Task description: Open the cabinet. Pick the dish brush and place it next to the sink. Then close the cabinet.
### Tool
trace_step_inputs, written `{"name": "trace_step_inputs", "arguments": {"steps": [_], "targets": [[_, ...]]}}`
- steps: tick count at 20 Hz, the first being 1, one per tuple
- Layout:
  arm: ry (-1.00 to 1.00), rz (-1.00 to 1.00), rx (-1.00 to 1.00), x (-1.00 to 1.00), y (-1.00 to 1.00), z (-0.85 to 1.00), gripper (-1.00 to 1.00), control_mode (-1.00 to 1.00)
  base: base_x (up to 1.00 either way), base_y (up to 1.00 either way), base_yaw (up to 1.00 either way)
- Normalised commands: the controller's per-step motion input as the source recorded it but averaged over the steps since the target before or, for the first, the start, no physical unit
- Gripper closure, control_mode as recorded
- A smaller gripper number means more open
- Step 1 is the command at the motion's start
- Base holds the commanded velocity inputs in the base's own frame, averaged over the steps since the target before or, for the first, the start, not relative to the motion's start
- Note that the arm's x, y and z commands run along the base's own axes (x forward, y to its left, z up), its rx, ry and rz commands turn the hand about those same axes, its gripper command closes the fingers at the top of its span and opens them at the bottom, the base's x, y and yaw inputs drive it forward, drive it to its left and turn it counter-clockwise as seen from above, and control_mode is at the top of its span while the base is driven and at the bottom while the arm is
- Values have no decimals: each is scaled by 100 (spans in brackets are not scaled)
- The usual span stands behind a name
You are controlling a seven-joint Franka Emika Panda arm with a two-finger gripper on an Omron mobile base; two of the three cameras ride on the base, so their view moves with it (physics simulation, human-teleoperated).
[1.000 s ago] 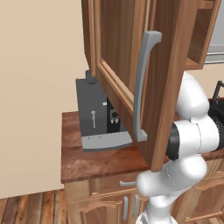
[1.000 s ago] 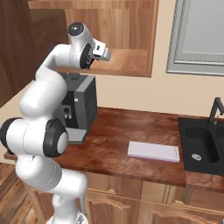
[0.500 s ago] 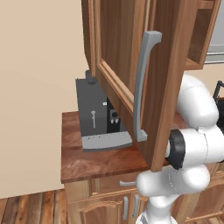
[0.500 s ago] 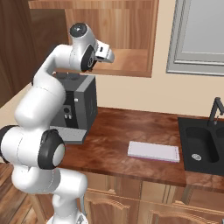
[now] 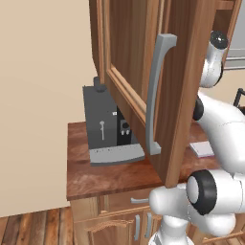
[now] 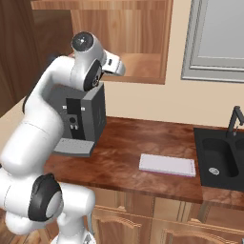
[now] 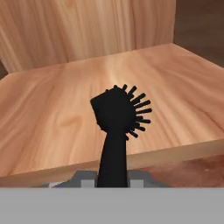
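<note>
One dish brush [image 7: 116, 118] juts from your claw, apparently pinched by its handle; cabinet [image 5: 139, 81] door stands open for withdrawal.

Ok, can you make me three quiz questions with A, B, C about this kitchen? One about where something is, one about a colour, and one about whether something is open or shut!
1. Where is the dish brush?
A. in my claw, over the wooden shelf inside the cabinet
B. in the sink
C. on the floor

2. What colour is the sink?
A. white
B. black
C. red

3. How is the cabinet door?
A. shut
B. swung open
C. taken off

Answers:
1. A, the hand view shows the black brush held in my claw over the pale wooden shelf with the back wall behind it.
2. B, the right base view shows a dark black basin set in the brown countertop.
3. B, the left base view shows the door standing out from the cabinet, its grey bar handle facing the camera.
</note>
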Motion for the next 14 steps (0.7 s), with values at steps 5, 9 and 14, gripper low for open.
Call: {"name": "trace_step_inputs", "arguments": {"steps": [5, 9, 14], "targets": [[-6, 3, 3, -93, -3, 0, 100, -100, 0, 0, 0], [-2, 3, 2, -89, -4, 0, 100, -100, 0, 0, 0], [0, 2, 0, -75, -4, 0, 100, -100, 0, 0, 0]]}}
